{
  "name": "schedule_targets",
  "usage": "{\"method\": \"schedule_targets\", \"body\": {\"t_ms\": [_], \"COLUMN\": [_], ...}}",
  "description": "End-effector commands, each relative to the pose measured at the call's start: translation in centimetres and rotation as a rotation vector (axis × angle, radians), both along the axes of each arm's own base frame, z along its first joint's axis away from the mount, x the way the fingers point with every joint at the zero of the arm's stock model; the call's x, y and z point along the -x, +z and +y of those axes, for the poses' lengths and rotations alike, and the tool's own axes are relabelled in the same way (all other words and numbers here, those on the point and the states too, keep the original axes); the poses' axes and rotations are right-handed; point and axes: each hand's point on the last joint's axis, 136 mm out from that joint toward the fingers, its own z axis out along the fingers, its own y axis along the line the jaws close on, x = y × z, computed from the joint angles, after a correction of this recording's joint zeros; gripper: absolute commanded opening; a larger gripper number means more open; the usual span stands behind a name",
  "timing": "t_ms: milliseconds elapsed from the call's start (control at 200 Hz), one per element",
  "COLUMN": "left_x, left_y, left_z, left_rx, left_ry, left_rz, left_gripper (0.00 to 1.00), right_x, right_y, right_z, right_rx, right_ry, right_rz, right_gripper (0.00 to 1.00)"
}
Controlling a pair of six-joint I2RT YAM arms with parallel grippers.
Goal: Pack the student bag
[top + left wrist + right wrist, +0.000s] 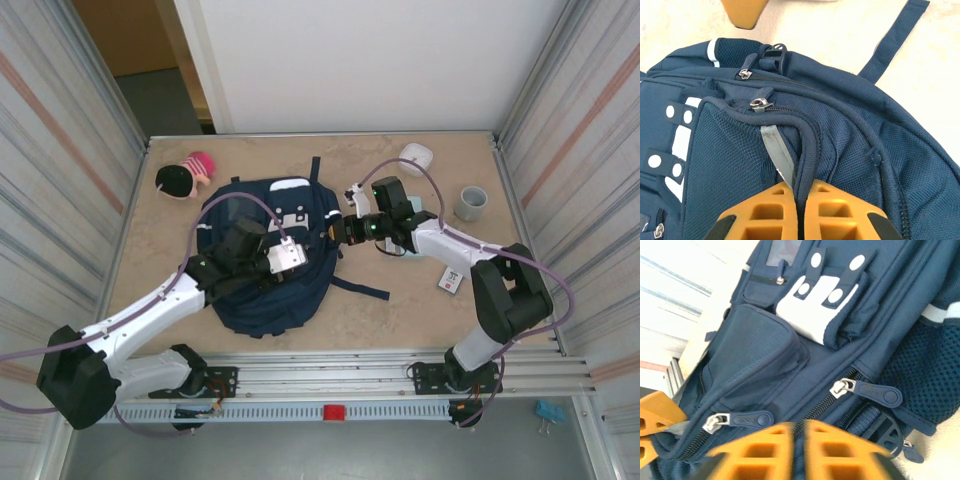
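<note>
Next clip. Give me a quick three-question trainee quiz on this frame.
1. True or false: the student bag lies on the table with its front pocket facing up.
2. What stands near the table's far right corner? A) grey cup B) red bottle C) green box
3. Fill in: the left tool is shut on the bag's piped ___.
Key: 1 true; 2 A; 3 seam.

Grey cup (471,203) — pink-hatted doll (183,177)
</note>
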Motion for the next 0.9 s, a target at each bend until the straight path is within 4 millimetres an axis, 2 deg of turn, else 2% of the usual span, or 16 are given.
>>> {"method": "schedule_targets", "body": {"t_ms": [0, 30, 105, 281, 496, 666, 802, 892], "left_x": [0.0, 0.1, 0.2, 0.6, 0.5, 0.2, 0.0, -0.1], "left_y": [2.3, 2.4, 2.6, 2.6, 2.8, 2.7, 2.5, 2.5], "left_z": [-1.1, -1.1, -1.1, -1.0, -0.8, -0.6, -0.6, -0.8], "left_rx": [0.104, 0.109, 0.107, 0.101, 0.102, 0.098, 0.095, 0.097], "left_ry": [-0.029, -0.035, -0.043, -0.057, -0.052, -0.040, -0.034, -0.038], "left_rz": [-0.052, -0.054, -0.059, -0.055, -0.065, -0.067, -0.064, -0.059], "left_gripper": [0.00, 0.00, 0.00, 0.00, 0.00, 0.00, 0.00, 0.00], "right_x": [-0.9, -1.2, -2.0, -3.2, -3.7, -1.5, 0.7, 1.1], "right_y": [0.0, -0.1, -0.5, -1.8, -4.1, -4.6, -4.0, -3.9], "right_z": [-0.7, -0.8, -0.6, 1.1, 2.3, 2.3, 2.2, 2.1], "right_rx": [0.009, 0.000, -0.022, -0.075, -0.091, -0.084, -0.102, -0.104], "right_ry": [-0.005, 0.007, 0.044, 0.152, 0.227, 0.298, 0.350, 0.362], "right_rz": [-0.006, 0.005, 0.015, 0.065, 0.114, 0.166, 0.174, 0.177], "right_gripper": [0.47, 0.53, 0.59, 0.65, 0.66, 0.59, 0.46, 0.36]}}
